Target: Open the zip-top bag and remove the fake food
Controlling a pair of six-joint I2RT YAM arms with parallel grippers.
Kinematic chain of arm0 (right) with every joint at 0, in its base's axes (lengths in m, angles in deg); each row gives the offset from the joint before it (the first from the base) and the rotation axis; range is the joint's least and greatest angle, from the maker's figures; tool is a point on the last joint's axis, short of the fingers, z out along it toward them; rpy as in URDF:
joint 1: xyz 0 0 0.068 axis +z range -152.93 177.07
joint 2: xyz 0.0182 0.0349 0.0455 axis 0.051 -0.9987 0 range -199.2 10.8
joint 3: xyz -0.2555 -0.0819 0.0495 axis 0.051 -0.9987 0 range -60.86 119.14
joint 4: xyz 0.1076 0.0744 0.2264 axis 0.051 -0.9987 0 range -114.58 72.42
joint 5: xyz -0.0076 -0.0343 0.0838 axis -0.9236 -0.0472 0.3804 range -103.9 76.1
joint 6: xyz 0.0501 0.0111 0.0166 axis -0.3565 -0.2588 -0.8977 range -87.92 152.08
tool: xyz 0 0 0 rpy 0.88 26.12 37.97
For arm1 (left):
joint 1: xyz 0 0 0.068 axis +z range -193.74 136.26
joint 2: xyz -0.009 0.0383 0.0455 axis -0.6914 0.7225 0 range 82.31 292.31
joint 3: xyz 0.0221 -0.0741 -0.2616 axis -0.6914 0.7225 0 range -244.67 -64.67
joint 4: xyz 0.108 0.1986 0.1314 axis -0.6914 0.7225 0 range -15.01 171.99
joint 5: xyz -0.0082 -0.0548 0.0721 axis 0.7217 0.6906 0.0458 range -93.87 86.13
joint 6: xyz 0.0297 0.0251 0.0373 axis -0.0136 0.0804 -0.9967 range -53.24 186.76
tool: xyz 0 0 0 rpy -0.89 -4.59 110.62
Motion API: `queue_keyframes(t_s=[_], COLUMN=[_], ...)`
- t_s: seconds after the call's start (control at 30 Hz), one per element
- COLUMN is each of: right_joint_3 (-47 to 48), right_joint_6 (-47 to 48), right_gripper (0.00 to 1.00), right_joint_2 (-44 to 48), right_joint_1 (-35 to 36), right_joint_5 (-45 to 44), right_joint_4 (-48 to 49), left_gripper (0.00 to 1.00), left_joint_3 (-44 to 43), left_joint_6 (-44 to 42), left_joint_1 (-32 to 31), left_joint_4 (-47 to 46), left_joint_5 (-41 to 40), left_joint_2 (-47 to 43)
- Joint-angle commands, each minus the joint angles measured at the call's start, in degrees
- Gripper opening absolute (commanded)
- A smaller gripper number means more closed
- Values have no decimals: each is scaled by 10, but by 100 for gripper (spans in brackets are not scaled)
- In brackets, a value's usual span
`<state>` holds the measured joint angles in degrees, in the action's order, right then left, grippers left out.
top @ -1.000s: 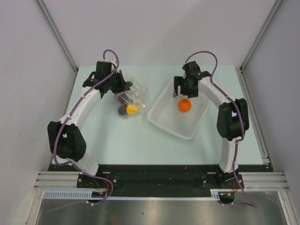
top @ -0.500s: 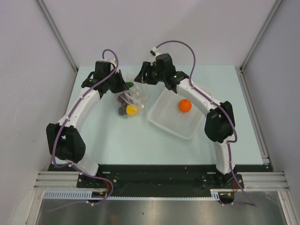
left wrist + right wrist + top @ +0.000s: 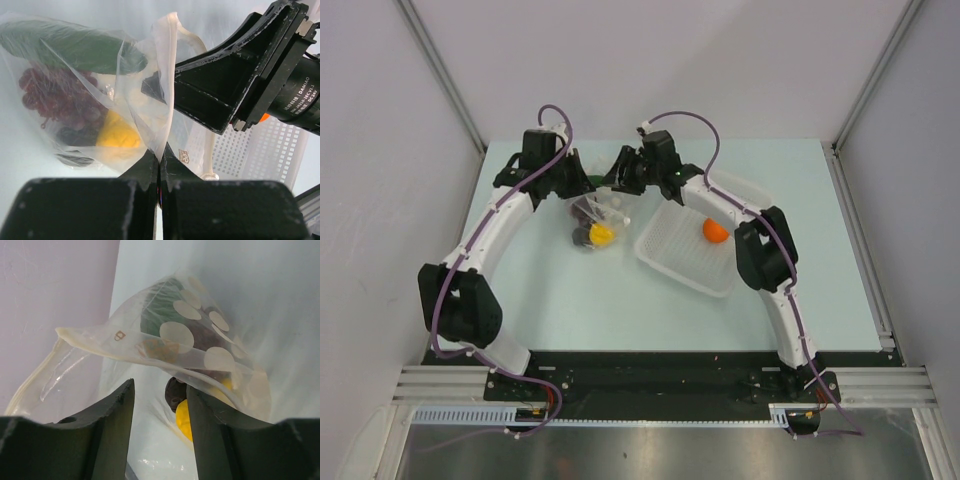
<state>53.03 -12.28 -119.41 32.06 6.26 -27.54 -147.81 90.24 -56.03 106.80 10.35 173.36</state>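
The bag (image 3: 601, 210) is sitting at the far middle of the table (image 3: 570, 290), just left of the basket (image 3: 675, 262), with both grippers meeting over its far end. It is holding the cucumber (image 3: 75, 47), the grapes (image 3: 55, 95), the yellow fruit (image 3: 117, 137) and the dark fruit (image 3: 75, 159). The orange ball (image 3: 712, 232) is lying apart from these, in the basket, partly hidden under the right arm.

The left gripper (image 3: 160, 162) is pinching a fold of the bag's film, its jaws pressed together with only the plastic between them. Only the left wrist view is showing this clamp. It is also showing the bag's thick rim curving in a loop toward the right gripper (image 3: 160, 388), and a sliver of orange behind that gripper's black body.

The right gripper is standing with its fingers (image 3: 117, 412) spread apart, nothing between them. The right wrist view is showing the bag's rim and a flap of film printed with pale dots just beyond the fingertips. Whether they are touching the plastic cannot be told.

The top view is giving the layout alone: the yellow and dark fruit are showing at the bag's near end, while both grippers' jaws are too small there to read.
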Motion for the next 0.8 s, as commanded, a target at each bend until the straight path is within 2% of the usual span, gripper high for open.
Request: queue_keyframes(t_s=[0.0, 0.2, 0.47, 0.77], right_joint_3=[11, 41, 56, 65], right_joint_6=[-26, -56, -85, -117], right_gripper=[52, 57, 64, 69], right_joint_2=[-10, -43, -72, -96], right_joint_1=[-1, 1, 17, 22], right_joint_5=[12, 2, -65, -71], right_joint_4=[63, 80, 88, 198], left_gripper=[0, 0, 0, 0], left_joint_3=[2, 3, -11, -6], left_joint_6=[7, 9, 11, 3], left_joint_1=[-4, -19, -33, -35], left_joint_4=[-18, -25, -20, -18], left_joint_5=[8, 2, 4, 1], left_joint_2=[-32, -29, -14, -14])
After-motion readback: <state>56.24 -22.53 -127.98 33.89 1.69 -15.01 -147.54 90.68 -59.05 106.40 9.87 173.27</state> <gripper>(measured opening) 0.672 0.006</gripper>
